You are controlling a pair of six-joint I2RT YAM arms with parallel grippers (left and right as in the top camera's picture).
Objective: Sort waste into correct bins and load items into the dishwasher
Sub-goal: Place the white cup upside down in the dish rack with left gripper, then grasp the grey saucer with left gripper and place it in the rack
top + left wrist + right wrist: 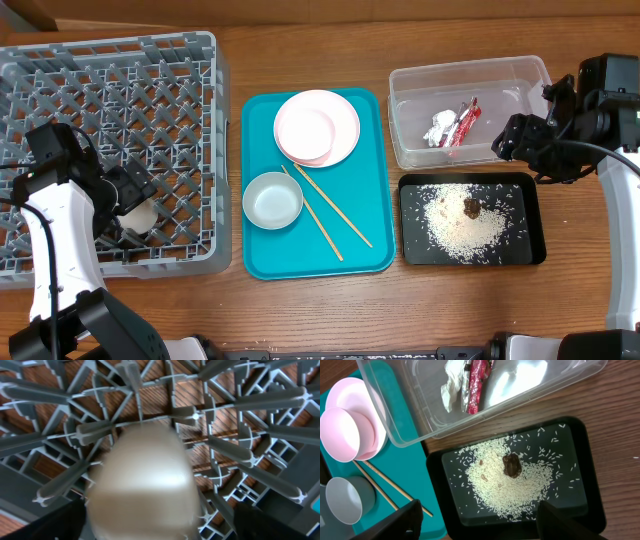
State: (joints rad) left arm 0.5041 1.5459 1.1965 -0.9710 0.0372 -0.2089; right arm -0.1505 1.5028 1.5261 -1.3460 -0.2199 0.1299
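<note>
A small white cup lies on the lattice floor of the grey dishwasher rack, near its front edge. My left gripper stands open around the cup, with a gap on the right side. On the teal tray sit the white plate with the pink bowl on it, the grey bowl and two chopsticks. Both wrappers lie in the clear tub. Rice and a brown lump lie in the black tray. My right gripper hangs open and empty above that tray's far edge.
The teal tray lies between the rack and the two bins. The rack's prongs stand close around the cup. Bare wooden table shows along the front edge and to the right of the bins.
</note>
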